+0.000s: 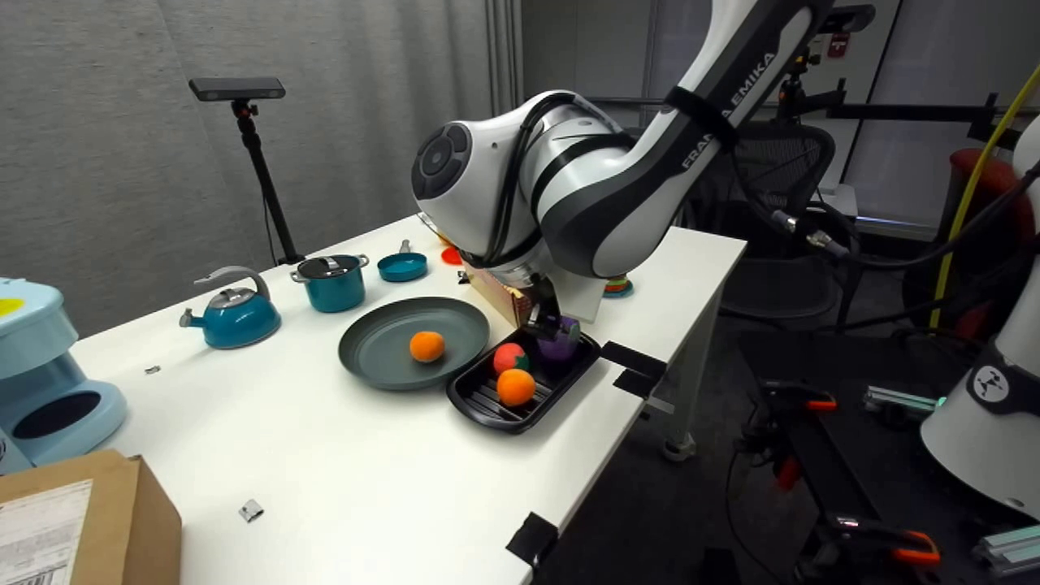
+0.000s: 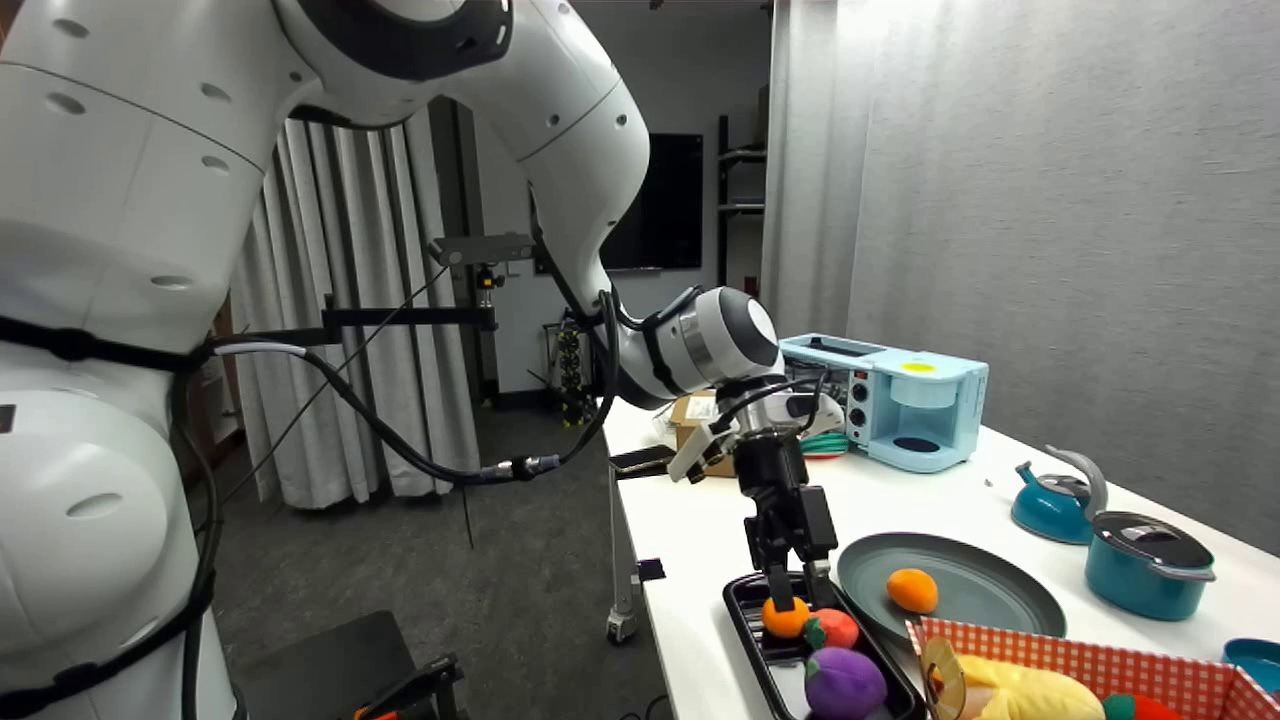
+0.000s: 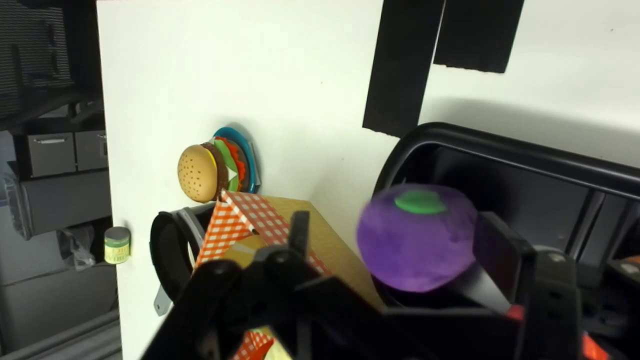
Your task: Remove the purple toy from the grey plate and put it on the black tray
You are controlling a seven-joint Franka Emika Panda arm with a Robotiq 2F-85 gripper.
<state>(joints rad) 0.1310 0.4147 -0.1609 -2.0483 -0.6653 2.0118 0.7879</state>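
Purple toy (image 2: 845,685)'s in the black tray (image 1: 487,410), off the grey plate (image 1: 374,349), presumably because that's its destination. Gripper (image 2: 801,600) looks spread wide, gripping nothing (can't tell if one finger touches the toy), with the arm (image 1: 617,183) bent over the table (image 1: 349,487), fingers pointing down.
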